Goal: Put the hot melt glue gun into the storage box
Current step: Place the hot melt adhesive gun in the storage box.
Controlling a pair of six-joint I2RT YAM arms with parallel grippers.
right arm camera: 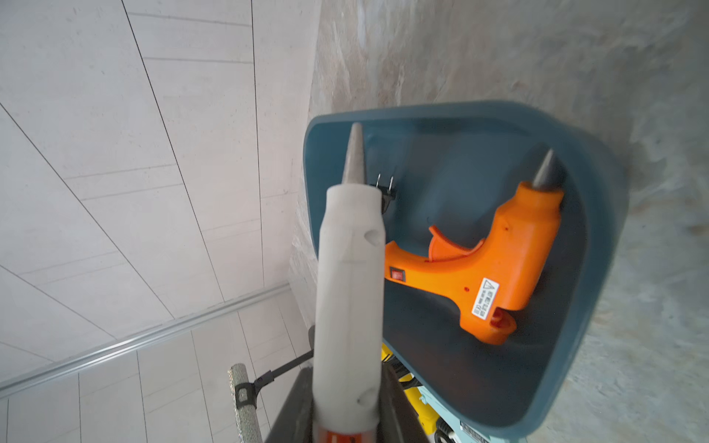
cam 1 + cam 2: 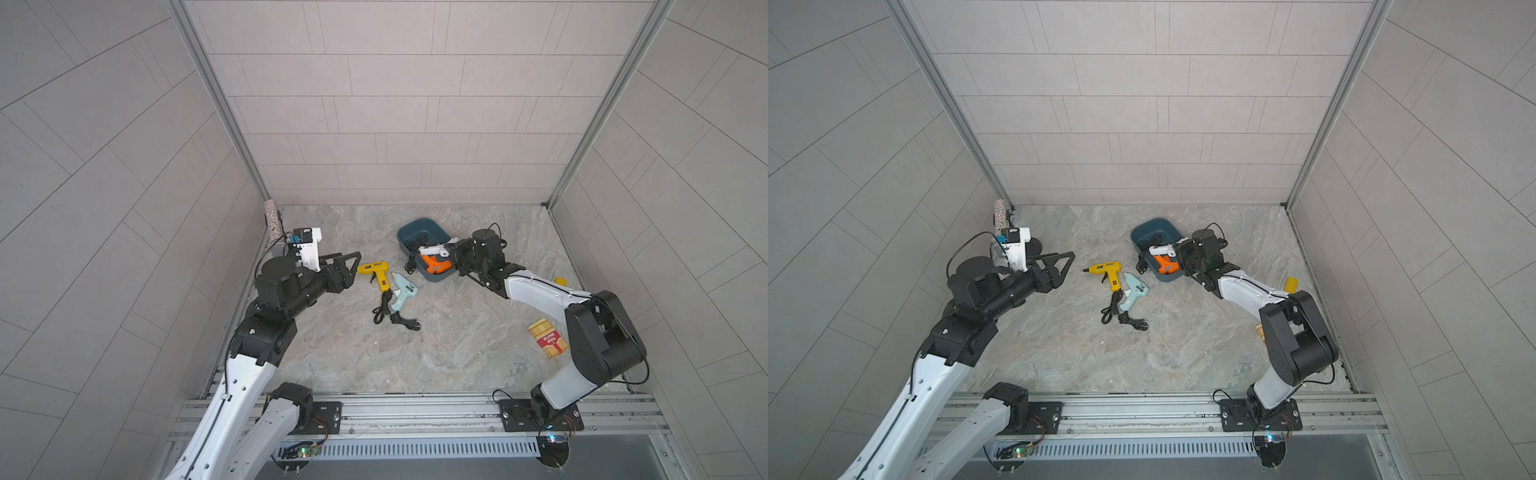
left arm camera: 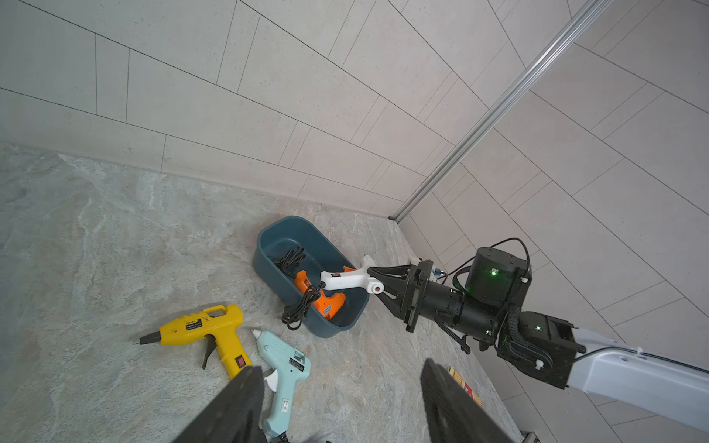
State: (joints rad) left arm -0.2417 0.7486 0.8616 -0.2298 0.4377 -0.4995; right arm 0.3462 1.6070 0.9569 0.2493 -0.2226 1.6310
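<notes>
- I have the right claw (image 3: 376, 282) clamped on the white glue gun (image 3: 345, 279), over the storage box (image 3: 268, 268); an orange glue gun (image 3: 326, 303) lies inside.
- Next, I reckon: lower it in, then let go.
- My left claw (image 3: 339, 402) stands open, empty, above the tabletop (image 3: 115, 249).

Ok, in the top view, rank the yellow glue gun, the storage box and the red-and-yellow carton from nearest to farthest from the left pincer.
1. yellow glue gun: mid-table, just ahead of the left pincer.
2. storage box: farther back and to the right.
3. red-and-yellow carton: far right side, toward the front.
</notes>
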